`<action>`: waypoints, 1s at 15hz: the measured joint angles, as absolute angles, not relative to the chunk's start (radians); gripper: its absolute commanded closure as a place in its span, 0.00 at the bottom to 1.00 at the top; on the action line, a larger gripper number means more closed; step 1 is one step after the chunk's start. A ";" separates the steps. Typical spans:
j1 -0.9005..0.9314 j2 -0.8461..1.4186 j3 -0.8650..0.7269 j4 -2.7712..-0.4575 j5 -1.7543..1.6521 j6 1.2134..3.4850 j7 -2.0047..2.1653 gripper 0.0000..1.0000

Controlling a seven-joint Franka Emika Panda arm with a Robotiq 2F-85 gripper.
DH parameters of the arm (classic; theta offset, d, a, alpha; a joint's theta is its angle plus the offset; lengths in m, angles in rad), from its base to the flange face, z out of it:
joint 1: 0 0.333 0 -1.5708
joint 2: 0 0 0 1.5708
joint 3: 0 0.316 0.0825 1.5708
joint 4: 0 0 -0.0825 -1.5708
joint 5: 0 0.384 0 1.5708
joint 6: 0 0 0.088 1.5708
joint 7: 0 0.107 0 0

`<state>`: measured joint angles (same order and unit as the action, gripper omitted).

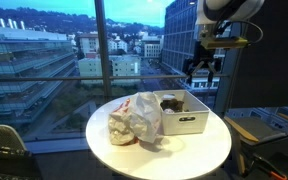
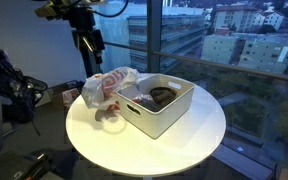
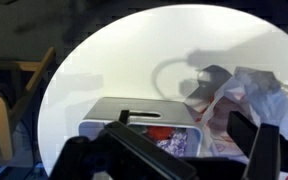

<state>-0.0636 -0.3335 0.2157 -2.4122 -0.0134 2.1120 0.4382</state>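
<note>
Though cluttered, white rectangular bin (image 1: pixel 184 124)

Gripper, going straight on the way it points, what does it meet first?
Probably the bare table beside the white bin, which the wrist view shows between the fingers; depth is unclear, and the plastic bag lies close beside.

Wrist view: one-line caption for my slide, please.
Open gripper hovers over a white bin beside a crumpled plastic bag on a round white table.
</note>
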 measured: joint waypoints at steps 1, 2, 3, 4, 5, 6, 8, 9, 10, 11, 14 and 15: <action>-0.073 -0.281 0.204 -2.376 -0.050 2.129 0.438 0.00; -0.079 -0.229 0.189 -2.336 -0.084 2.144 0.438 0.00; -0.082 -0.177 0.171 -2.293 -0.113 2.156 0.438 0.00; -0.082 -0.126 0.152 -2.250 -0.137 2.169 0.438 0.00; -0.083 -0.076 0.133 -2.206 -0.159 2.181 0.438 0.00; -0.082 -0.024 0.113 -2.161 -0.179 2.193 0.437 0.00; -0.081 0.077 0.077 -2.072 -0.205 2.216 0.430 0.00; -0.080 0.129 0.058 -2.027 -0.214 2.231 0.424 0.00; -0.078 0.178 0.040 -1.984 -0.219 2.245 0.416 0.00; -0.077 0.228 0.023 -1.940 -0.219 2.261 0.406 0.00; -0.077 0.375 -0.020 -1.816 -0.206 2.302 0.368 0.00; -0.077 0.425 -0.031 -1.775 -0.198 2.313 0.353 0.00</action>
<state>-0.0767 0.4251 -0.0311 -1.7749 -0.1977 2.3129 0.3531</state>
